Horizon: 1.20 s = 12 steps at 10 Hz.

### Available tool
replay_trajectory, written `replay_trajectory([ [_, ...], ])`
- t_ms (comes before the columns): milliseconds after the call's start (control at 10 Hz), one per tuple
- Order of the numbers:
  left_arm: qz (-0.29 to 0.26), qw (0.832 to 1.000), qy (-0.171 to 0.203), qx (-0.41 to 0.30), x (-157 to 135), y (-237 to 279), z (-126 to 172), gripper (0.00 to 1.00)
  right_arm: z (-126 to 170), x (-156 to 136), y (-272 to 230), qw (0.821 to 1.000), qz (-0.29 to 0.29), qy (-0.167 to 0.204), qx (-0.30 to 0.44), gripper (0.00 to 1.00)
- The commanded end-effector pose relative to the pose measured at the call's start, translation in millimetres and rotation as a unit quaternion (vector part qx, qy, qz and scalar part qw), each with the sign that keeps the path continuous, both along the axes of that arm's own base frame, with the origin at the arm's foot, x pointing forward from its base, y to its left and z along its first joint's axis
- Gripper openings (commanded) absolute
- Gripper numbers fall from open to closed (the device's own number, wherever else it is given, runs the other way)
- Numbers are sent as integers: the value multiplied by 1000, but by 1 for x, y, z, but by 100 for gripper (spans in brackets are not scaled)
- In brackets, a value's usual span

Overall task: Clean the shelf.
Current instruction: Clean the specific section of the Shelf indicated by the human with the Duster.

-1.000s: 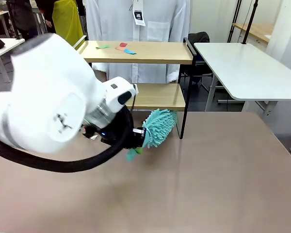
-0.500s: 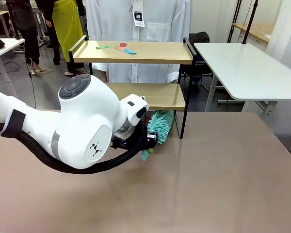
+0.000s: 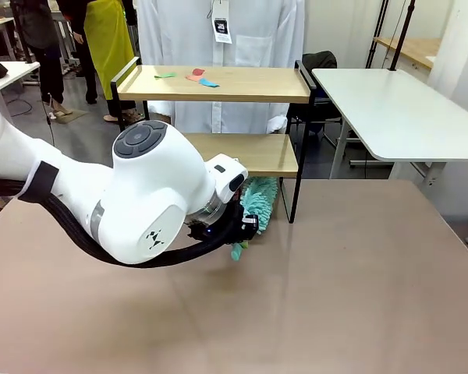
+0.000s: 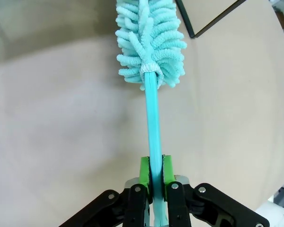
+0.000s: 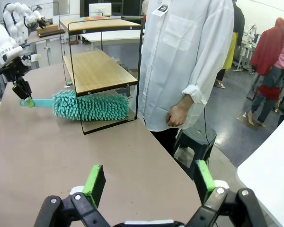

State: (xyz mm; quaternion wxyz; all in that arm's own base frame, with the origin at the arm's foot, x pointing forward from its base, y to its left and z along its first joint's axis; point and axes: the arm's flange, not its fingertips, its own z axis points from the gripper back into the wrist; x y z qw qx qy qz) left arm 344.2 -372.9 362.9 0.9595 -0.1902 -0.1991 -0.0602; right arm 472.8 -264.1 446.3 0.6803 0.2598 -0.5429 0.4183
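Leftmost, the bulky white left arm [image 3: 140,202] reaches across the brown worktop [image 3: 335,296] and hides the left part of the shelf's lower board in the front view. Its claw [image 4: 155,170] is pressed together on the thin handle of a turquoise duster [image 3: 259,201], green pads pinching the stick on both sides. The fluffy head pokes in beneath the lower board, low over the worktop, with a black frame post just to its right. The shelf [image 3: 249,83] stands at the far edge of the worktop, two pale wooden boards in a black frame. Small paper scraps [image 3: 199,78], green, red and blue, lie on the top board, well above the duster. Behind the shelf stands a person in a white coat [image 3: 218,31], with a black stool [image 5: 194,142] beside them. Farther right is a white table [image 3: 390,109], apart from the worktop. The right claw [image 5: 150,182] hangs spread wide, gripping nothing, over the worktop well away from the shelf.
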Motion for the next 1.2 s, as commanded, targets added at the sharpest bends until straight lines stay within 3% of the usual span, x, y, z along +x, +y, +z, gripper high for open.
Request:
replay_trajectory([
  [0, 8, 1000, -11, 1, 3, 14, 0, 13, 2, 1, 1, 1000, -1, -3, -2, 100],
  [400, 32, 997, 3, 70, -2, 13, -5, 13, 2, 1, 1, 1000, -1, -3, -2, 100],
  [700, 86, 989, 8, 119, -10, 62, 3, 13, 2, 1, 1, 1000, -1, -3, -2, 100],
  [1100, 162, 964, 4, 211, -30, 131, 9, 13, 2, 1, 1, 1000, -1, -3, -2, 100],
])
